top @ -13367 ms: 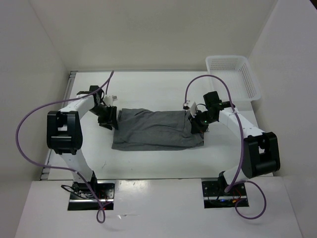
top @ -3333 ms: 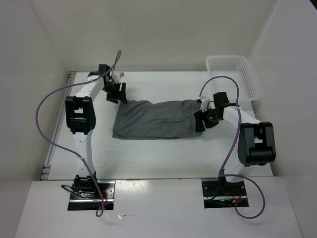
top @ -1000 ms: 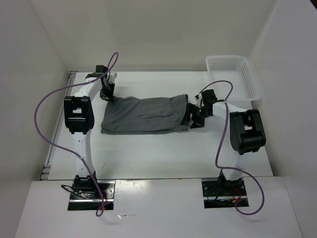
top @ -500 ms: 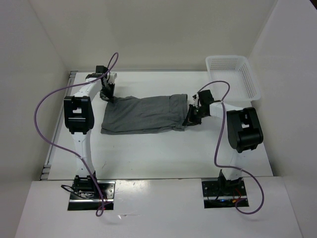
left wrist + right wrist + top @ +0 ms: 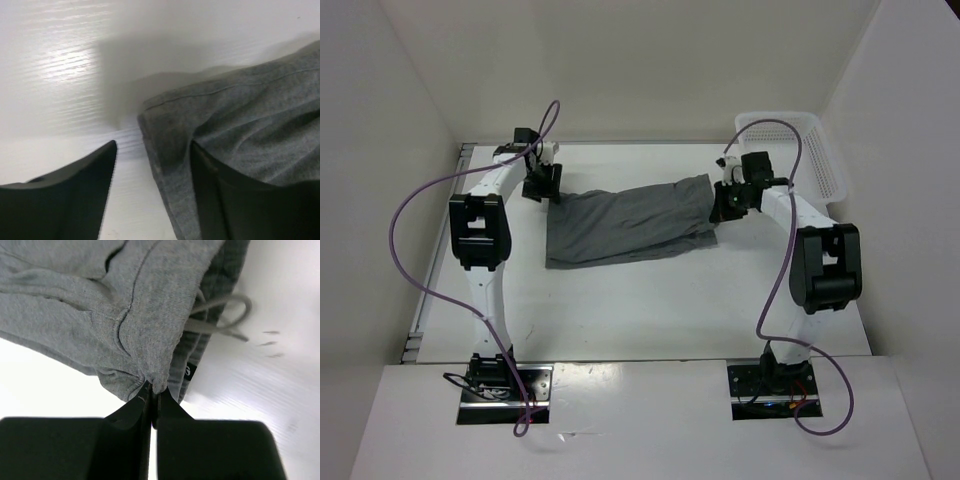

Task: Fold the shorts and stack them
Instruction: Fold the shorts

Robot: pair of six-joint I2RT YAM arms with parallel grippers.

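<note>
The grey shorts [image 5: 620,222] lie stretched across the middle of the table, their right end raised towards the far right. My right gripper [image 5: 724,205] is shut on a pinch of that end's fabric, shown in the right wrist view [image 5: 152,388], next to the drawstring [image 5: 220,315] and a small black label [image 5: 190,371]. My left gripper [image 5: 542,186] is at the shorts' far left corner. In the left wrist view its jaws [image 5: 152,152] stand open, with the hemmed corner of the shorts [image 5: 170,130] lying between the fingers [image 5: 95,170].
A white mesh basket [image 5: 790,150] stands at the far right corner, just behind the right arm. White walls close in the table on the left, back and right. Purple cables loop off both arms.
My right gripper has moved back with the shorts' end, dragging the cloth back. The left corner still stretches out to the left gripper.
</note>
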